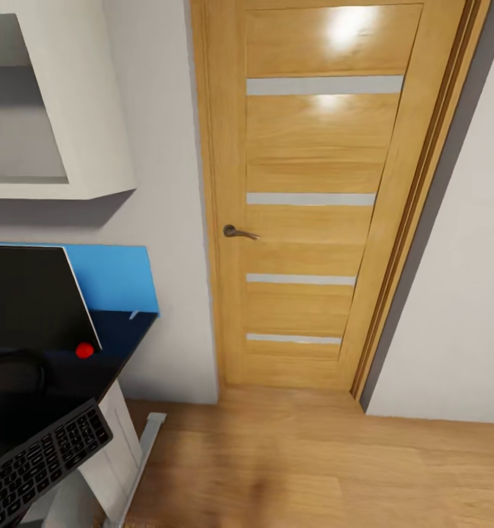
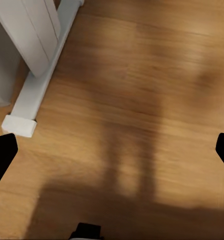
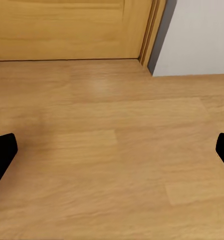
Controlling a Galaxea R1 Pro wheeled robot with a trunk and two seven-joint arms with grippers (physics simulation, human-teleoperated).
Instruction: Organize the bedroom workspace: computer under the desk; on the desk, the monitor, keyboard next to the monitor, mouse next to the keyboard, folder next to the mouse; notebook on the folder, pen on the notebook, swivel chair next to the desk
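At the left of the head view stands the desk [image 1: 125, 348] with a dark top. On it a black monitor [image 1: 26, 301] leans in front of a blue panel [image 1: 118, 279]. A black keyboard [image 1: 45, 455] lies at the desk's near end, partly over the edge. A small red round object [image 1: 84, 350] sits by the monitor's corner; I cannot tell what it is. My left gripper [image 2: 112, 155] is open over bare wooden floor beside the desk's white leg [image 2: 39, 35]. My right gripper [image 3: 112, 152] is open over the floor near the door.
A wooden door [image 1: 320, 198] with a metal handle [image 1: 239, 232] is shut straight ahead. A white wall shelf [image 1: 56, 110] hangs above the desk. The desk's white foot [image 2: 27, 107] runs along the floor. A grey wall [image 1: 459, 293] closes the right side.
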